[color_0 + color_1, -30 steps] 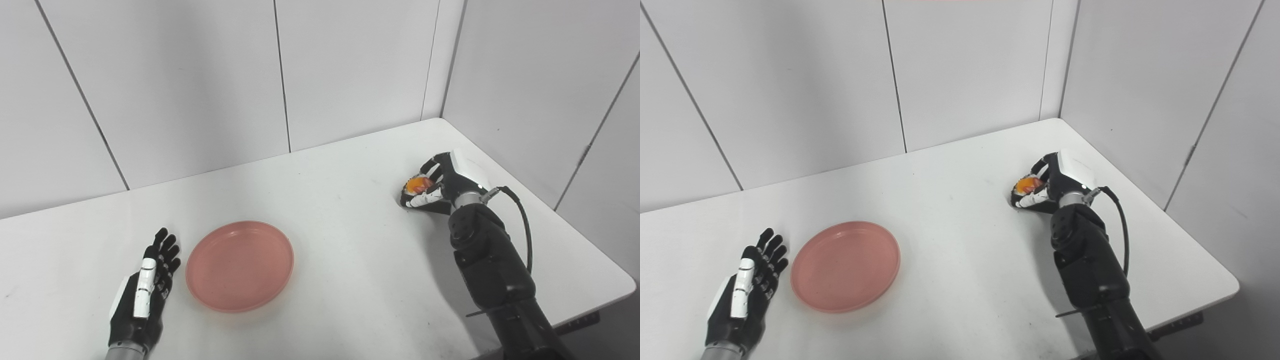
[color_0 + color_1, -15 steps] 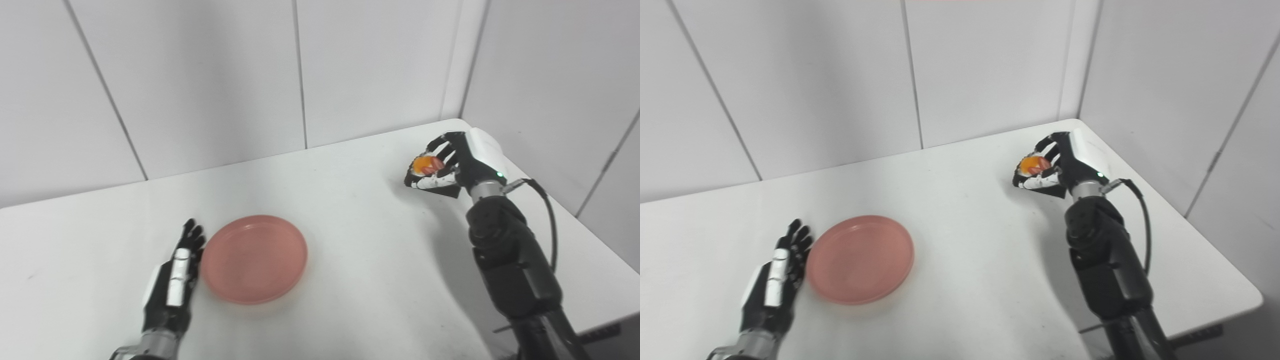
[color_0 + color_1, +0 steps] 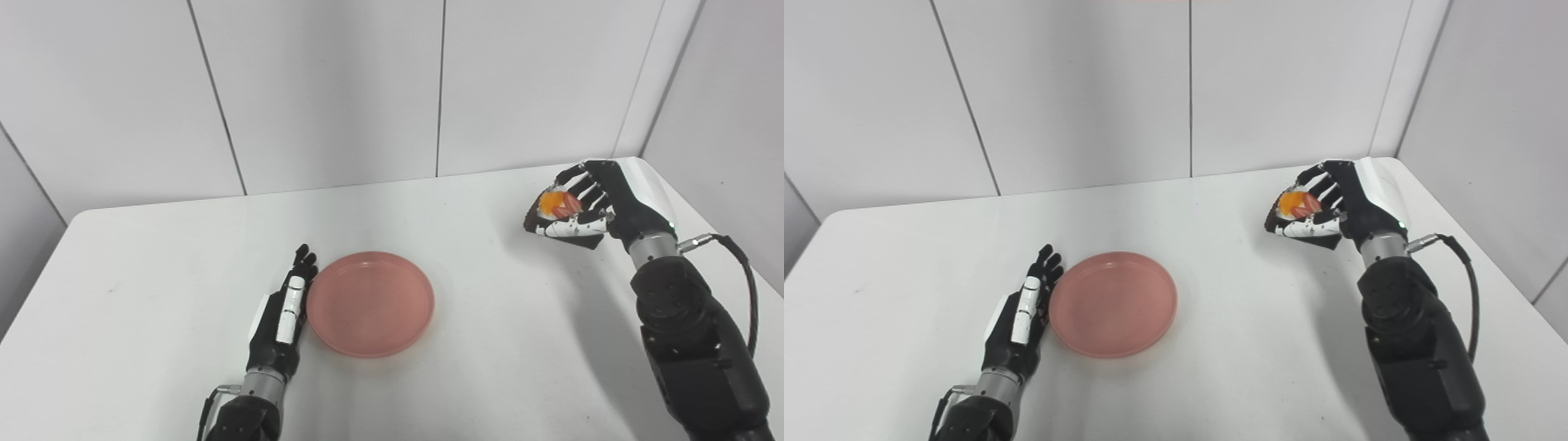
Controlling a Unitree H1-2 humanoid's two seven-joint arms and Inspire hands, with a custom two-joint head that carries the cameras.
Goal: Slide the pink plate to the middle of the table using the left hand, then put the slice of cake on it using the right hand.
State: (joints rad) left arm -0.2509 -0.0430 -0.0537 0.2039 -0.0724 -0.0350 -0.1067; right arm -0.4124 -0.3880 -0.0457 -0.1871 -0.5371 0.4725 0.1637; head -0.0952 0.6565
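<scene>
The pink plate [image 3: 370, 303] lies flat near the middle of the white table [image 3: 141, 257], with nothing on it. My left hand [image 3: 283, 315] rests edge-on against the plate's left rim, fingers straight and holding nothing. My right hand [image 3: 588, 205] hovers above the table's far right part, shut on the slice of cake [image 3: 556, 204], whose orange and red top shows between the fingers. The cake is well to the right of the plate and above table height.
White wall panels close off the back and right sides of the table. The table's rounded left corner [image 3: 79, 217] and right edge [image 3: 1488, 245] are in view. A black cable [image 3: 738, 269] loops off my right wrist.
The camera has swung left, shifting the whole picture. My left hand has closed up against the plate's left rim. My right hand has lifted the cake off the table.
</scene>
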